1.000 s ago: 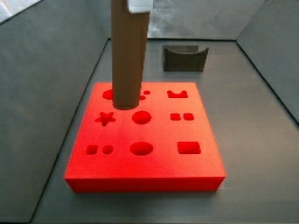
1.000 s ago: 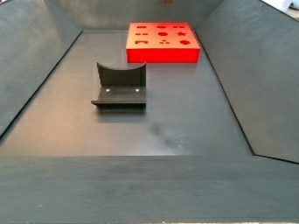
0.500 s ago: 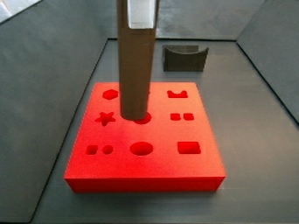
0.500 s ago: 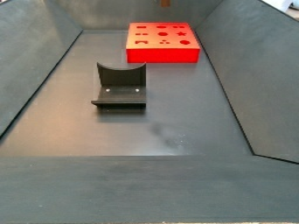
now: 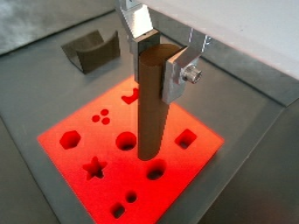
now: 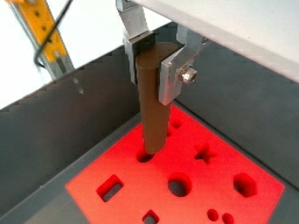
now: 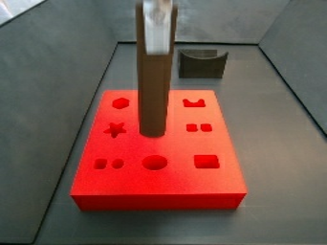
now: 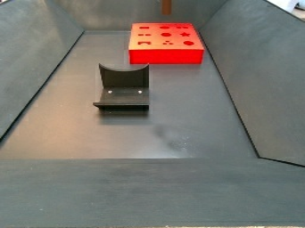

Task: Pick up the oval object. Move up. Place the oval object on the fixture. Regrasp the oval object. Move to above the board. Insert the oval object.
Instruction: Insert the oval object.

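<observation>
— Insertion is the step in hand, I'd say. The gripper (image 5: pixel 156 52) is above the board (image 5: pixel 70 162) with its silver plates closed on the upper end of the oval object (image 5: pixel 152 109), which hangs upright.

— Is the peg in a hole yet?

— Not yet. In a side view its lower end (image 7: pixel 152 126) hangs right over the middle of the board (image 7: pixel 217 182), where one of the round cut-outs would be. In a wrist view the tip (image 6: pixel 149 150) is still in the air above the red surface. It is neither touching the rim nor a little way in.

— And the fixture?

— Empty, and well apart from the action. It stands beyond the far edge of the board in a side view (image 7: pixel 202 63), and near the camera in the other (image 8: pixel 121 87), with the board (image 8: pixel 167 57) far behind it. So picking, resting and regrasping look finished.

— What does the next move call for?

— A straight, slow descent, keeping the peg vertical so that it does not jam against the hole's edge. If it catches, a small sideways correction before pressing further. The jaws should open only once the peg stands seated by itself.

— Any risk?

— Tilt, mainly: the peg is long and held only near its top.
</observation>
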Robot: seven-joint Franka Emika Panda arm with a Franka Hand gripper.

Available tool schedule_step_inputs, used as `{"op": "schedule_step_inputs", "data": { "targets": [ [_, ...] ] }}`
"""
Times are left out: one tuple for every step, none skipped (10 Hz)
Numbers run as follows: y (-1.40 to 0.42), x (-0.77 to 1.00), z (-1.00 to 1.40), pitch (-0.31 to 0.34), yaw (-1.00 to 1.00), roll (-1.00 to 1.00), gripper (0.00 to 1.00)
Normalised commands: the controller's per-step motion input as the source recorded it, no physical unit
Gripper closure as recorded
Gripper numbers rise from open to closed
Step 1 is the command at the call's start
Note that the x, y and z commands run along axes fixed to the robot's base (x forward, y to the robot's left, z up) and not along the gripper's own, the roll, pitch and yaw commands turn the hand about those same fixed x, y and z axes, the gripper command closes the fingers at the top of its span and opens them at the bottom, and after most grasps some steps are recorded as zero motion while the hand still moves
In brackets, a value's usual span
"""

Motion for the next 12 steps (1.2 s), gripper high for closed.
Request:
{"op": "schedule_step_inputs", "data": {
  "targets": [
    [-0.13, 0.00, -0.52, 0.000, 0.00, 0.08, 1.00],
    [-0.26, 0.03, -0.60, 0.000, 0.00, 0.01, 1.00],
    [-0.07, 0.07, -0.46, 0.000, 0.00, 0.00, 1.00],
    [-0.10, 0.00, -0.33, -0.017, 0.00, 0.00, 1.00],
    [-0.04, 0.00, -0.29, -0.057, 0.00, 0.00, 1.00],
    [-0.01, 0.00, -0.32, -0.029, 0.14, 0.00, 1.00],
    [-0.10, -0.02, -0.31, -0.053, 0.22, 0.00, 1.00],
    [-0.12, 0.00, -0.20, -0.059, 0.06, 0.00, 1.00],
    [-0.11, 0.00, -0.15, -0.061, 0.00, 0.00, 1.00],
    [0.00, 0.37, -0.14, 0.004, -0.01, 0.00, 1.00],
    [0.05, 0.45, -0.16, 0.051, -0.02, -0.03, 1.00],
    [0.07, 0.43, -0.13, 0.060, -0.05, -0.04, 1.00]
  ]
}}
